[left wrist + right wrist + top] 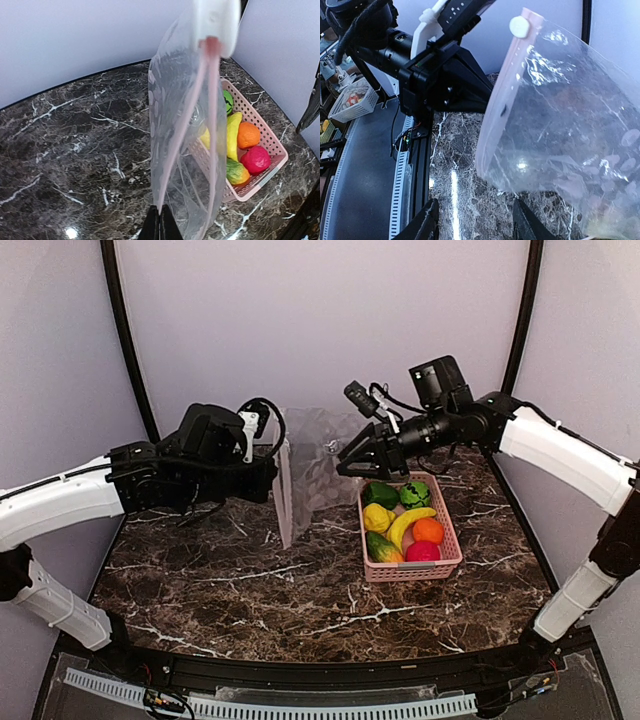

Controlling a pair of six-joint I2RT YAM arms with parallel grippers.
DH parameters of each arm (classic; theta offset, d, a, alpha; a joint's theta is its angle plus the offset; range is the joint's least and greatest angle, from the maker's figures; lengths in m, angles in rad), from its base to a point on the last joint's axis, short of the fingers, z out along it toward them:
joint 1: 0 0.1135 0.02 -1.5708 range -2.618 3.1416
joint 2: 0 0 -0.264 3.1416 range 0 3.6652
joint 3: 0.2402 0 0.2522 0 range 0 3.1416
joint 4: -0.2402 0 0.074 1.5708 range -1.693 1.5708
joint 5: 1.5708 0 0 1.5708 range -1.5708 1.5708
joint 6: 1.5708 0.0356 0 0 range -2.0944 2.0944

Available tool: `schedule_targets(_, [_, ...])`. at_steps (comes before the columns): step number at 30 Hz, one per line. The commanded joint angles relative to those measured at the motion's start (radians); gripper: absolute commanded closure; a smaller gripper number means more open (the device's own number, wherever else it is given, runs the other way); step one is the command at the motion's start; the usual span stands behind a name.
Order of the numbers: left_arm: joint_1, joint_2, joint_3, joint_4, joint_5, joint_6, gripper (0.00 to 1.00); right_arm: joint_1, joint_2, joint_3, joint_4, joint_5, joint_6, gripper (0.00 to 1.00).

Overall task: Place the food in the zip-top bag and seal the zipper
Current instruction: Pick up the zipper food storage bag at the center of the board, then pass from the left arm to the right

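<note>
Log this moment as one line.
left gripper: shut on zip-top bag, holding it upright | right gripper: open near bag | zipper: unsealed | food: in basket

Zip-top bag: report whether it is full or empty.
Empty. The zip-top bag hangs see-through from the shut left gripper with nothing inside; the food all lies in the pink basket.
</note>
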Motion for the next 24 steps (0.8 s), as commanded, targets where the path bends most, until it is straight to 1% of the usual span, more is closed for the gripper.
schedule_targets(1, [0.001, -0.034, -0.104, 0.212, 0.097, -0.184, 0.99, 0.046, 0.092, 0.076, 0.01, -0.037, 0.07, 0.49])
schedule_targets(3, [0.002, -0.058, -0.157, 0.294, 0.112, -0.193, 0.99, 0.064, 0.135, 0.105, 0.009, -0.049, 0.083, 0.45])
schedule_targets(7, [0.002, -0.069, -0.199, 0.348, 0.139, -0.209, 0.99, 0.09, 0.222, 0.205, 0.006, -0.07, 0.134, 0.37])
schedule_targets(8, [0.002, -0.073, -0.217, 0.388, 0.148, -0.208, 0.99, 0.097, 0.242, 0.23, 0.006, -0.061, 0.143, 0.36])
schedule_targets(10, [0.001, -0.079, -0.246, 0.469, 0.177, -0.181, 0.99, 0.114, 0.287, 0.278, 0.001, -0.007, 0.159, 0.32])
schedule_targets(12, [0.002, -0.079, -0.255, 0.522, 0.206, -0.145, 0.99, 0.122, 0.326, 0.332, -0.023, 0.067, 0.173, 0.32])
schedule_targets(14, [0.002, -0.078, -0.25, 0.548, 0.224, -0.112, 0.99, 0.122, 0.359, 0.381, -0.05, 0.145, 0.182, 0.33])
schedule_targets(16, [0.001, -0.079, -0.244, 0.557, 0.214, -0.093, 0.99, 0.122, 0.372, 0.409, -0.066, 0.247, 0.183, 0.37])
schedule_targets(19, [0.002, -0.08, -0.234, 0.553, 0.202, -0.08, 0.99, 0.122, 0.355, 0.385, -0.055, 0.396, 0.194, 0.42])
schedule_targets(24, [0.002, -0.075, -0.246, 0.544, 0.191, -0.094, 0.99, 0.122, 0.325, 0.343, -0.036, 0.507, 0.204, 0.49])
